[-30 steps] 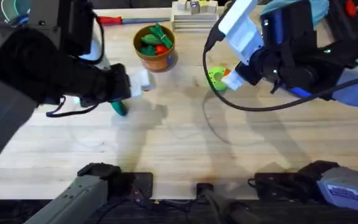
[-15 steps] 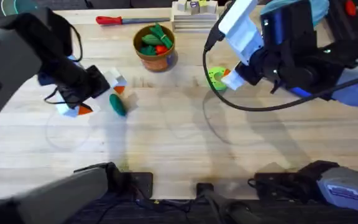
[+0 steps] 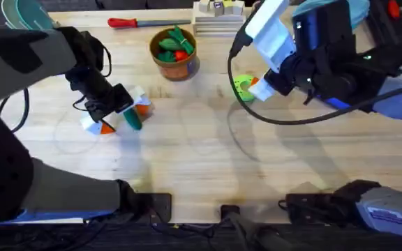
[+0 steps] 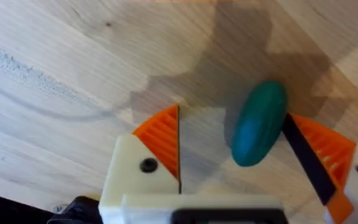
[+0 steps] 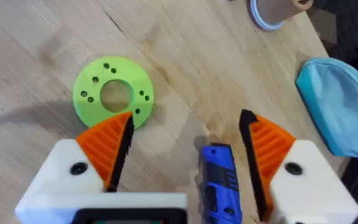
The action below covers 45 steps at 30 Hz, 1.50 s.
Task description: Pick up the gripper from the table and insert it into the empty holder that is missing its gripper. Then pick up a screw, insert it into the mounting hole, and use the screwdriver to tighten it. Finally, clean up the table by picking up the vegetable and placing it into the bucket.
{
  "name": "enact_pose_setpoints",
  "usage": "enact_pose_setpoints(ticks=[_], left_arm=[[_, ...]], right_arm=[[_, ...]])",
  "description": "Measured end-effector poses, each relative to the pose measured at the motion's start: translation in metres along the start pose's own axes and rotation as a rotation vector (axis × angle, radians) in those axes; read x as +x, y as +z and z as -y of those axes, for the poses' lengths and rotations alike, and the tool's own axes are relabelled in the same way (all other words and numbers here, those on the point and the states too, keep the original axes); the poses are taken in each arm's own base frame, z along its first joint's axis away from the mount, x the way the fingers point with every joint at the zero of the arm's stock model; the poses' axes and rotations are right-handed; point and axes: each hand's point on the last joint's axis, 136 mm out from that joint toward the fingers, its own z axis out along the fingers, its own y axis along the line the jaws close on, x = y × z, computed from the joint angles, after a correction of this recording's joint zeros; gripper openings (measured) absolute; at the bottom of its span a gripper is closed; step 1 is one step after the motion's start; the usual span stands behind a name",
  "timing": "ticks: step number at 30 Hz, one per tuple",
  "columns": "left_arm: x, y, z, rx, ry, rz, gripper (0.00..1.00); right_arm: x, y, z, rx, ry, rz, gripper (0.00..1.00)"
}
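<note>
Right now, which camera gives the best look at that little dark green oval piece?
The left wrist view: the vegetable lies large between the left gripper's open orange pads. The overhead view shows it small beside that gripper. The right wrist view looks at a lime-green disc instead.

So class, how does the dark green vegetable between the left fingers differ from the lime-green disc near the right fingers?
The vegetable is a dark green, smooth, solid oval; the disc is lime green, flat and round, with a centre opening and small holes. The vegetable lies between the left gripper's open fingers; the disc lies beside the right gripper, outside its fingers. Both rest on the table.
</note>
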Motion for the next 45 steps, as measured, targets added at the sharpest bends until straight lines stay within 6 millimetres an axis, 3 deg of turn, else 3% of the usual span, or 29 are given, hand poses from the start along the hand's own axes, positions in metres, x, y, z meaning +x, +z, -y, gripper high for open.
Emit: enact_pose_setpoints(ticks=[3, 8, 9, 14, 19, 22, 26, 29, 34, 37, 43, 44, 45], left_arm=[[0.000, 0.000, 0.003, 0.014, -0.001, -0.006, 0.800], [0.000, -0.001, 0.005, 0.023, -0.003, -0.005, 0.074], [0.001, -0.002, 0.005, 0.021, -0.006, -0.011, 0.029], [0.022, -0.008, -0.007, -0.045, -0.020, -0.120, 0.026], [-0.001, -0.049, 0.015, -0.010, 0.009, -0.038, 0.026], [-0.021, -0.083, 0.044, 0.062, 0.059, 0.082, 0.026], [-0.040, -0.127, 0.098, 0.216, 0.137, 0.255, 0.026], [-0.042, -0.145, 0.141, 0.332, 0.185, 0.338, 0.025], [-0.033, -0.157, 0.198, 0.445, 0.280, 0.424, 0.025], [-0.032, -0.156, 0.208, 0.437, 0.294, 0.454, 0.025], [-0.048, -0.152, 0.192, 0.337, 0.249, 0.516, 0.027], [-0.050, -0.151, 0.191, 0.327, 0.245, 0.521, 0.046], [-0.051, -0.150, 0.190, 0.319, 0.244, 0.524, 0.160]], right_arm=[[0.000, 0.000, 0.000, 0.000, 0.000, 0.000, 0.984], [0.000, 0.000, 0.000, 0.000, 0.000, 0.000, 0.986], [0.000, 0.000, 0.000, 0.000, 0.000, 0.000, 0.985], [0.000, 0.000, 0.000, 0.000, 0.000, 0.000, 0.986], [0.000, 0.000, 0.000, 0.000, 0.000, 0.000, 0.987], [0.000, 0.000, 0.000, 0.000, 0.000, 0.000, 0.985], [0.000, 0.000, 0.000, 0.000, 0.000, 0.000, 0.986], [0.000, 0.000, 0.000, 0.000, 0.000, 0.000, 0.987], [0.000, 0.000, 0.000, 0.000, 0.000, 0.000, 0.986], [0.000, 0.000, 0.000, 0.000, 0.000, 0.000, 0.987], [0.000, 0.000, 0.000, 0.000, 0.000, 0.000, 0.987], [0.000, 0.000, 0.000, 0.000, 0.000, 0.000, 0.987], [0.000, 0.000, 0.000, 0.000, 0.000, 0.000, 0.987]])
